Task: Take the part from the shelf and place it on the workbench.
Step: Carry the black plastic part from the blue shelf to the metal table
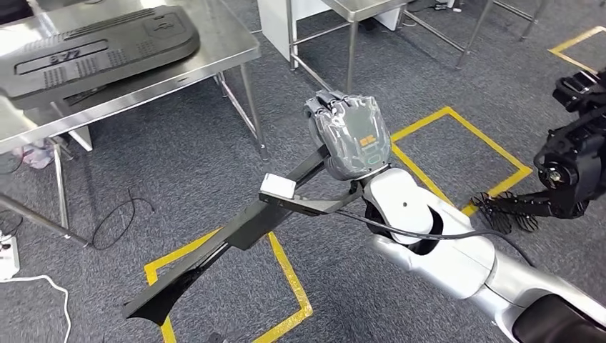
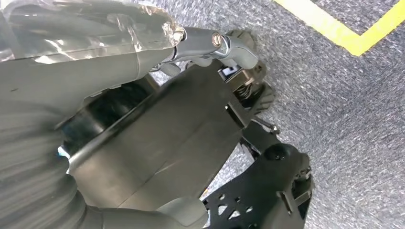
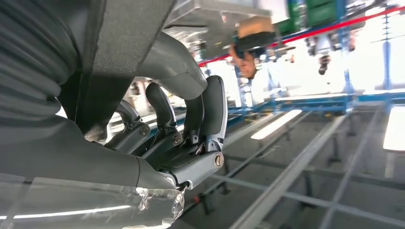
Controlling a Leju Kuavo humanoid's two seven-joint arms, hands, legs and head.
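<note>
My right hand (image 1: 348, 136) sits mid-view, holding the long part (image 1: 236, 236), which runs down-left over the floor squares (image 1: 286, 286). Workbench (image 1: 214, 53) upper left, another part (image 1: 93, 50) on it. Second table (image 1: 357, 8) behind.

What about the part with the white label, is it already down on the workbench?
No, the part is held by the right robot hand out over the carpeted floor, clear of the workbench.

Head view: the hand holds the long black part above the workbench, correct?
Not above the workbench: the head view shows the hand holding the long black part above the carpeted floor; the workbench stands apart.
</note>
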